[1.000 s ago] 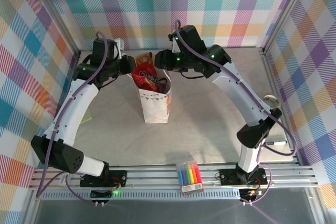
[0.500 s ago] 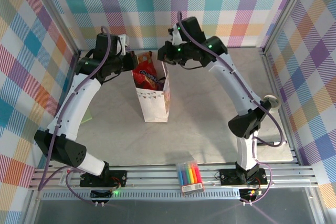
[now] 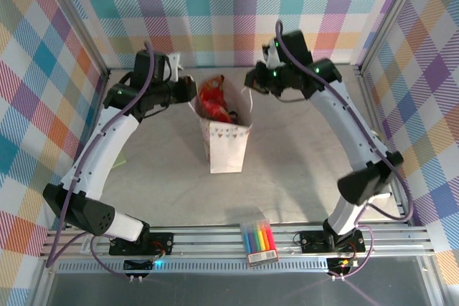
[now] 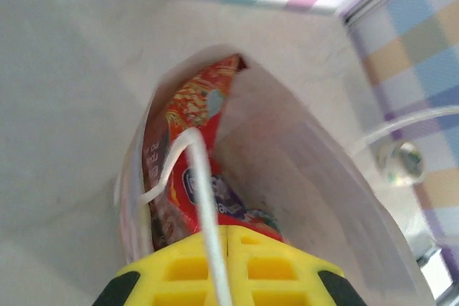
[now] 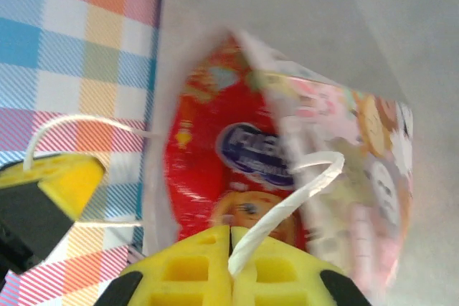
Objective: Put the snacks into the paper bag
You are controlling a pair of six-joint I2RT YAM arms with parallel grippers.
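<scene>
Left pincer [image 4: 226, 240] is clamped on one cord handle [image 4: 203, 177] and right pincer [image 5: 231, 238] on the other. The paper bag [image 3: 229, 145] hangs between and just below them, its mouth stretched along the line joining them. A red snack packet [image 4: 192, 102] stands inside, straight ahead of each pincer and about equally near both.

Paper bag [image 3: 231, 141]: white with pastel animal print, upright, mouth open, standing between left gripper [image 3: 191, 89] and right gripper [image 3: 251, 81]. Each gripper is closed on one white cord handle [image 4: 204, 177]. Snacks: a glossy red packet [image 3: 213, 99] stands inside, its top protruding above the rim.
</scene>
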